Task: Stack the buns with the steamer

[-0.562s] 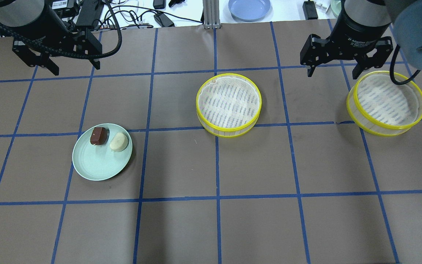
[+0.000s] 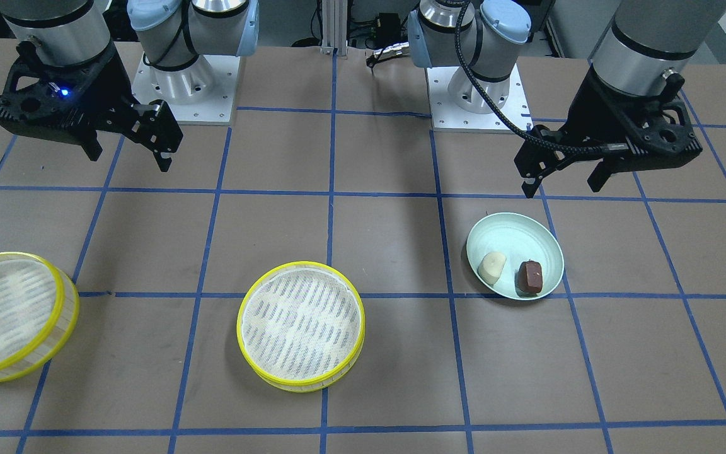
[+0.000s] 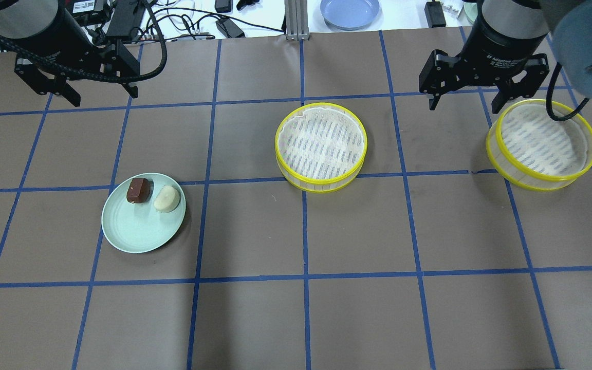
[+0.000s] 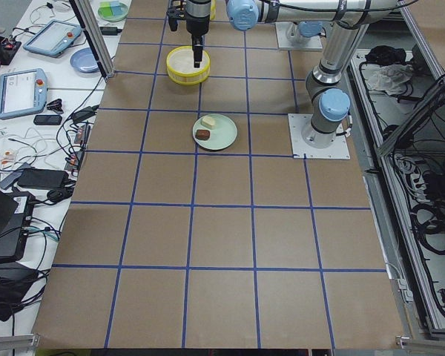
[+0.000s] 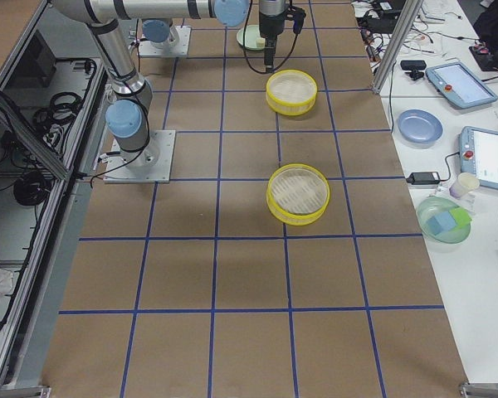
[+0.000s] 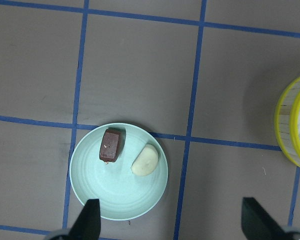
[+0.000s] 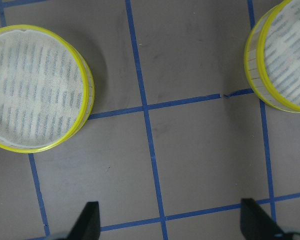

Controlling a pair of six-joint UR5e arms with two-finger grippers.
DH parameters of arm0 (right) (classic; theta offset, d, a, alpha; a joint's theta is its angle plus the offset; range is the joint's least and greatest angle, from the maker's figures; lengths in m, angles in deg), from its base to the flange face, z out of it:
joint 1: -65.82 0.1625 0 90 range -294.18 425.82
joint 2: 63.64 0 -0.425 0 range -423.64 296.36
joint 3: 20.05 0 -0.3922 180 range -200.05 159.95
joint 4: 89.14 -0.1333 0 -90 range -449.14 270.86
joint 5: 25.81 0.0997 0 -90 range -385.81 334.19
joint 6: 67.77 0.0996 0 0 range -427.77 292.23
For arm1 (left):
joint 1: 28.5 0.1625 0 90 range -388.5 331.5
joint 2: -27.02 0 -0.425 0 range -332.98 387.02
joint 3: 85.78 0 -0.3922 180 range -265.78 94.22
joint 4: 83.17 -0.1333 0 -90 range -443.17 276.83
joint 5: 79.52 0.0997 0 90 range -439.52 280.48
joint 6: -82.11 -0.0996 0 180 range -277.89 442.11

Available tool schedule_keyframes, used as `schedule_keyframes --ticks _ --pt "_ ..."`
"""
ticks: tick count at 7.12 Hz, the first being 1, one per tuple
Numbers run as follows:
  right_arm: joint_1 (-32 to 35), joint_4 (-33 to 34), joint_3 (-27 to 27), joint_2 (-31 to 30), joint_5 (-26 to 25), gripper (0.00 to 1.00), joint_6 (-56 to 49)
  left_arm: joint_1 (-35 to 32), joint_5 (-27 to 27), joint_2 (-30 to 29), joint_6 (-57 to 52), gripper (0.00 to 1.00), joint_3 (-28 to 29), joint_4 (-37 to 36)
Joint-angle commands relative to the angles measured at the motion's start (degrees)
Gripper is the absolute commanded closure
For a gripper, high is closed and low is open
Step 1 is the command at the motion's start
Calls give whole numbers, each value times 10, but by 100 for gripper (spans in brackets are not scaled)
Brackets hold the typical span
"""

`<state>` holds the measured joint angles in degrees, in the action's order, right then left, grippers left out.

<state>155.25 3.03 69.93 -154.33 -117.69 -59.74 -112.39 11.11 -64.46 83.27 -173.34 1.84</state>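
A cream-white bun [image 3: 166,199] and a dark reddish-brown bun [image 3: 138,190] lie side by side on a pale green plate [image 3: 131,231] at the left. They also show in the left wrist view, cream bun [image 6: 145,161] and brown bun [image 6: 110,145]. One yellow-rimmed steamer [image 3: 320,146] stands mid-table and another [image 3: 541,144] at the right. My left gripper [image 3: 105,96] is open and empty, high above the table behind the plate. My right gripper [image 3: 464,107] is open and empty, hovering beside the right steamer's far left edge.
The brown table has a blue tape grid. The arm bases [image 2: 186,82] stand at the robot's edge. Beyond the far edge are a blue plate [image 3: 350,11], cables and an aluminium post [image 3: 294,20].
Both grippers have shifted very slightly. The buns, plate and steamers have not moved.
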Motion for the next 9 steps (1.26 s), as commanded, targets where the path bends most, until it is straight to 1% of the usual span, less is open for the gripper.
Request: schedule_keyframes --ticks 1,2,3,4,5,6,7,8,9 --pt "0 1 -1 0 2 0 0 16 3 -11 -1 0 -15 1" --pt "0 1 -1 1 3 0 0 60 -5 -14 -14 0 -62 -8" --pt "0 -1 -1 1 21 0 -1 81 -6 -23 -25 0 -107 -42" --pt "0 3 -1 1 26 0 -11 81 -6 -43 -26 0 -127 -86" --pt "0 3 -1 1 51 0 -63 81 -9 -67 -26 0 -132 -89" --pt "0 1 -1 1 54 0 -90 81 -17 -94 -26 0 -141 -86" --pt "0 5 -1 1 53 0 -92 80 -20 -109 -28 0 -153 -88" --pt "0 6 -1 1 54 0 -92 79 -20 -120 -107 3 -154 -90" --pt "-1 6 -1 1 47 0 -92 79 -20 -136 -196 3 -154 -112"
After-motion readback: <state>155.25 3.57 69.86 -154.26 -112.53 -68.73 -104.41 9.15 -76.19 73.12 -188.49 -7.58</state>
